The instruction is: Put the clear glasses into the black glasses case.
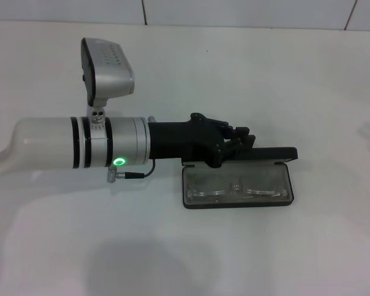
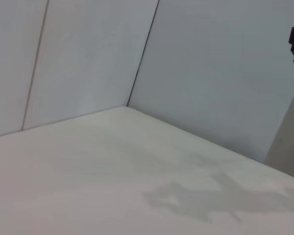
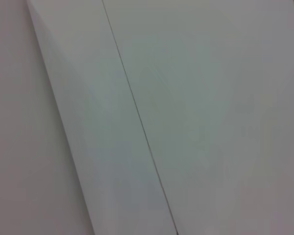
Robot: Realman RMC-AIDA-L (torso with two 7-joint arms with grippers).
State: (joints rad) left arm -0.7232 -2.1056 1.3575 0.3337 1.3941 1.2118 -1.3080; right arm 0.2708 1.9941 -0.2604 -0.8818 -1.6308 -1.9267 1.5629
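Observation:
The black glasses case (image 1: 291,185) lies open on the white table, just right of centre in the head view. Its lid (image 1: 268,154) stands up along the far side. The clear glasses (image 1: 234,190) lie inside the tray on the grey lining, spanning nearly its whole length. My left arm reaches in from the left, and its gripper (image 1: 245,139) sits at the far left part of the lid, touching or almost touching it. The right gripper is out of view. Both wrist views show mostly table and wall.
The left arm's white forearm (image 1: 80,145) and its wrist camera (image 1: 108,68) cover the left middle of the table. A tiled wall (image 1: 234,12) runs along the far edge. Bare white tabletop (image 1: 234,259) surrounds the case.

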